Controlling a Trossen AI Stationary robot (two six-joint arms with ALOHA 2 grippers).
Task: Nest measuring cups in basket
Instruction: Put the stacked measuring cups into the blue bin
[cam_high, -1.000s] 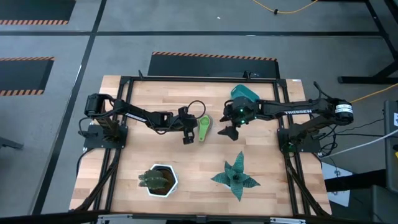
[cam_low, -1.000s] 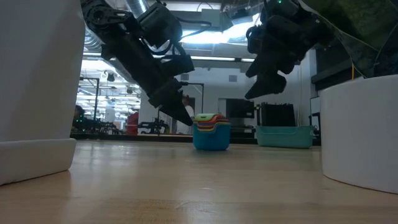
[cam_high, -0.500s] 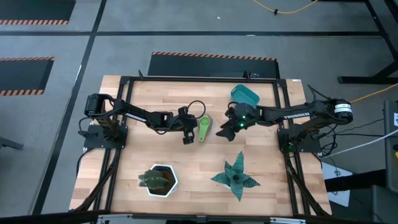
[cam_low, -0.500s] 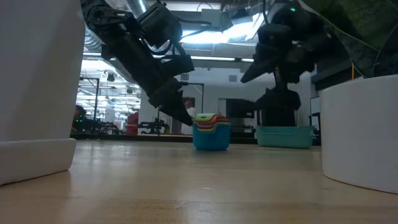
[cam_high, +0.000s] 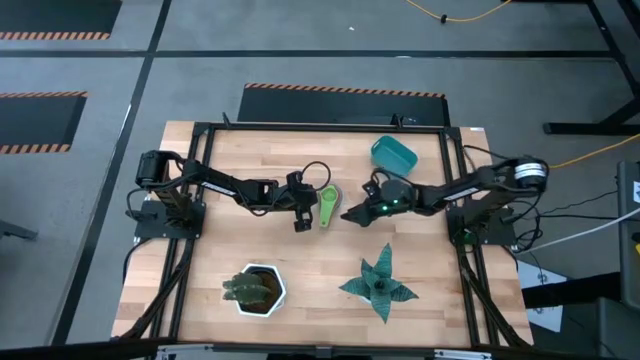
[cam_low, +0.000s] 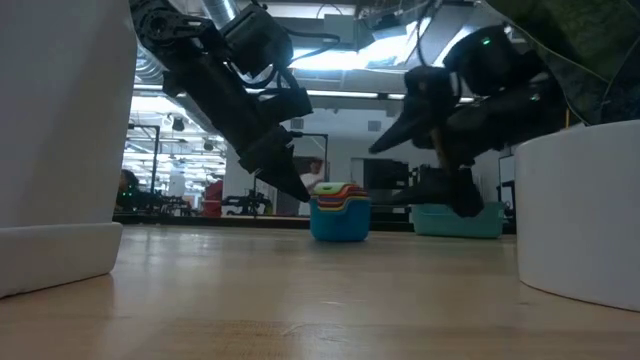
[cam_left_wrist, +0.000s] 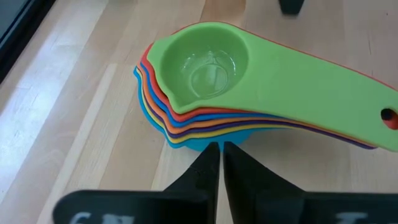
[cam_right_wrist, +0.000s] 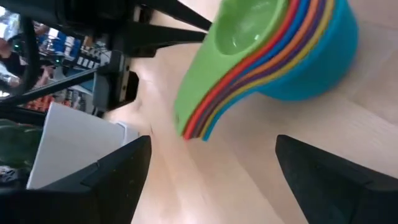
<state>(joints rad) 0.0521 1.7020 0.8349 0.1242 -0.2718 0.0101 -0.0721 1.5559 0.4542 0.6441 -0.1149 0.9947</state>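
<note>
The measuring cups sit already nested in one stack on the counter, green cup on top, light blue at the bottom, handles fanned together to one side. The teal basket stands well apart from them, toward the far edge of the counter, with nothing visible in it; the stack is not yet inside.

The main risk, as I judge it, is the stack coming apart. If the right tool closes only on the upper handles or on the green cup alone, the lower cups may slide off and scatter on the lift. A pinch across the fanned handles could also twist the stack and tip it over. The left tool hangs just beside the cups on the opposite side, so a sideways push from the right could drive the stack into it. There is also little room between the two arms, and they may brush each other.

The right tool is low over the counter near the stack's handle side, fingers spread wide apart and empty, touching nothing. The left tool has its fingers pressed together and holds nothing; its tips point at the stack's base, but I cannot tell whether they touch it.
</note>
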